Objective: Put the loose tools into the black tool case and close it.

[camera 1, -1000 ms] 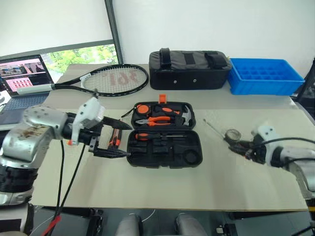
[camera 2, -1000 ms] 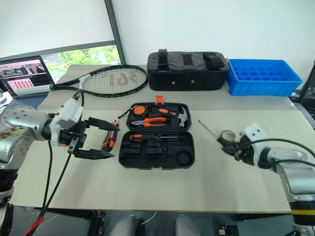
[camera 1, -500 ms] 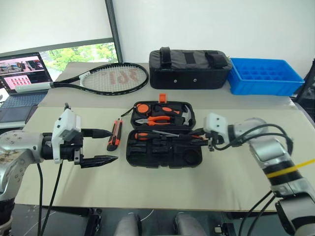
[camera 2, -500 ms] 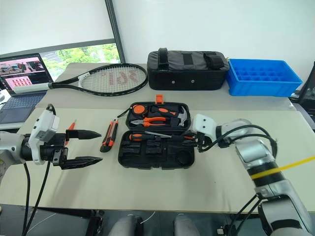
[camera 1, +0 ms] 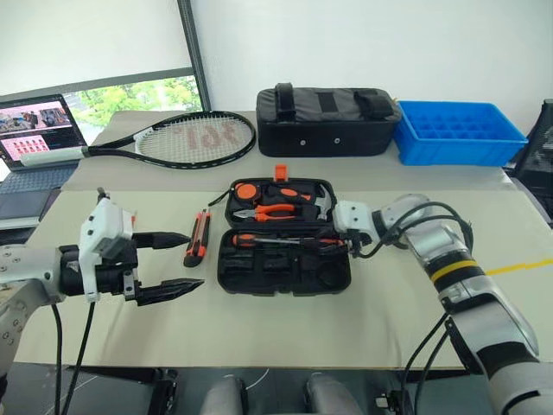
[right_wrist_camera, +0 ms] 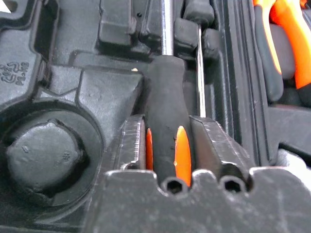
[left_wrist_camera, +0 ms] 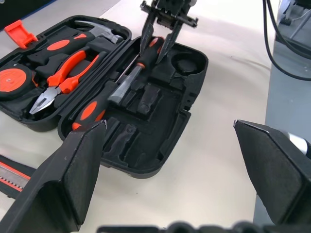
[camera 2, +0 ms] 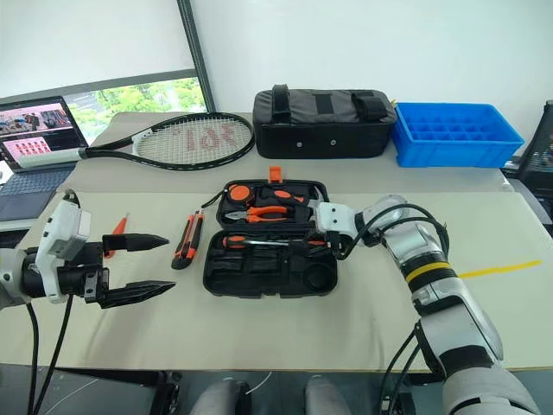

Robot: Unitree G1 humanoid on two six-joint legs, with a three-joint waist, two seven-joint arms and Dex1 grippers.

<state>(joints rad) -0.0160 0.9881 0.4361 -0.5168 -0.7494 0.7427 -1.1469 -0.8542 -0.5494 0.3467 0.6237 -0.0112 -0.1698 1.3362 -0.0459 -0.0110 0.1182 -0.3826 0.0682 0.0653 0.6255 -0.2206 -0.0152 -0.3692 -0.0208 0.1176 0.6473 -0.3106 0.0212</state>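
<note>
The right gripper (left_wrist_camera: 162, 30) has its two black fingers set on either side of a black-and-orange-handled screwdriver (right_wrist_camera: 167, 126), the handle filling the gap between them. In the right wrist view the pads sit right against the handle, though I cannot tell whether they press it or merely flank it. The screwdriver lies in the front half of the black tool case (camera 1: 285, 268), along its back edge by the hinge, its shaft running toward the robot's left. Just beside the handle is an empty round moulded well (right_wrist_camera: 43, 150).

The case lies open flat in the middle of the table (camera 1: 363, 320), with its orange latch tab (camera 1: 280, 172) at the far edge. The rear half holds orange-handled pliers (camera 1: 272, 210), a hammer (left_wrist_camera: 95, 30) and a round orange tape measure (camera 1: 245, 190).

The left gripper (camera 1: 164, 260) hangs above the table to the left of the case with its fingers spread wide and nothing between them. Between it and the case a black-and-orange utility knife (camera 1: 200, 237) lies on the tabletop, close to the case's left end. In the right eye view a slim all-orange screwdriver (camera 2: 117, 229) lies farther left, partly behind the gripper.

Along the back of the table are a tennis racket (camera 1: 181, 140), a black fabric bag (camera 1: 327, 121) and a blue compartment tray (camera 1: 458, 134). A laptop (camera 1: 39, 138) sits off to the far left.
</note>
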